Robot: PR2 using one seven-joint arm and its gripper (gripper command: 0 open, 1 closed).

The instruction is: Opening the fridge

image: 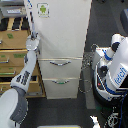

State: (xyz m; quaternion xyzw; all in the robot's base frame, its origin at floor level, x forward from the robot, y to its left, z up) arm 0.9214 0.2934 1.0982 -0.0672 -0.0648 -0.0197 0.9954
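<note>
The fridge door is being shown closed; opening is not yet done. The tool is being held at its left edge; its grip cannot be told.

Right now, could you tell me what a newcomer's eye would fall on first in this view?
The tall white fridge fills the middle, its upper door bearing a small green-and-white sticker near the top. A grey-white arm rises from the lower left, its claw at the door's left edge; whether it grips is unclear. A white-and-blue robot stands at the exterior view's right, and a tan wooden cabinet sits behind the arm.
</note>
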